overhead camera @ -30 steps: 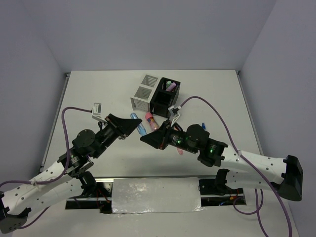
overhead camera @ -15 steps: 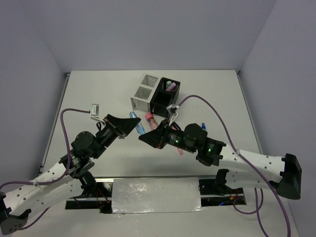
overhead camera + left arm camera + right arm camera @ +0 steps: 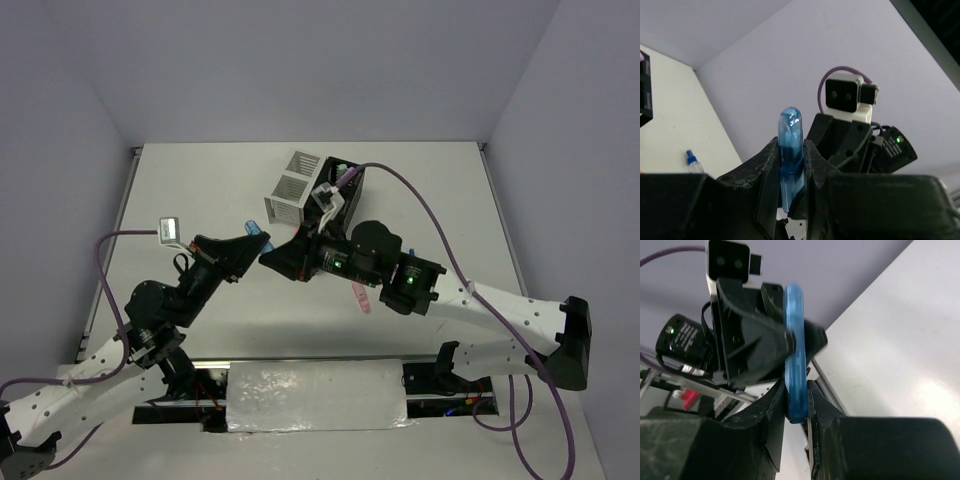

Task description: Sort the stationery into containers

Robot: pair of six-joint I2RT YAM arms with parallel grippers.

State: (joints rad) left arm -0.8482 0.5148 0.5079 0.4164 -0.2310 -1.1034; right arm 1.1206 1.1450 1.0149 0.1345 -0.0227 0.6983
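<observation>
Blue pen (image 3: 252,229) was off the table (image 3: 200,190), in the air left of centre, between the near edge and the two organisers. Both arms met on it.

- Left gripper (image 3: 256,243): fingers closed against the barrel on both sides. In the left wrist view the pen (image 3: 790,150) stood upright out of them, rounded end up.
- Right gripper (image 3: 266,258): clamped on the same pen. In the right wrist view the barrel (image 3: 795,355) ran up out of its fingers toward the left gripper behind it.
- White organiser (image 3: 290,185) and black organiser (image 3: 347,180) stood side by side near the middle of the far edge. The black one already had a purple item and a green one in it.
- Pink pen (image 3: 362,298) lay on the table under the right arm.

Handling, as a judgement: the pen looked light, stiff plastic, smooth and round (likely to pivot or slide in a narrow pinch). The straight mid-barrel seemed the best hold, clear of the tapering end. With two grips on one short barrel, either arm pulling early could twist it loose.
</observation>
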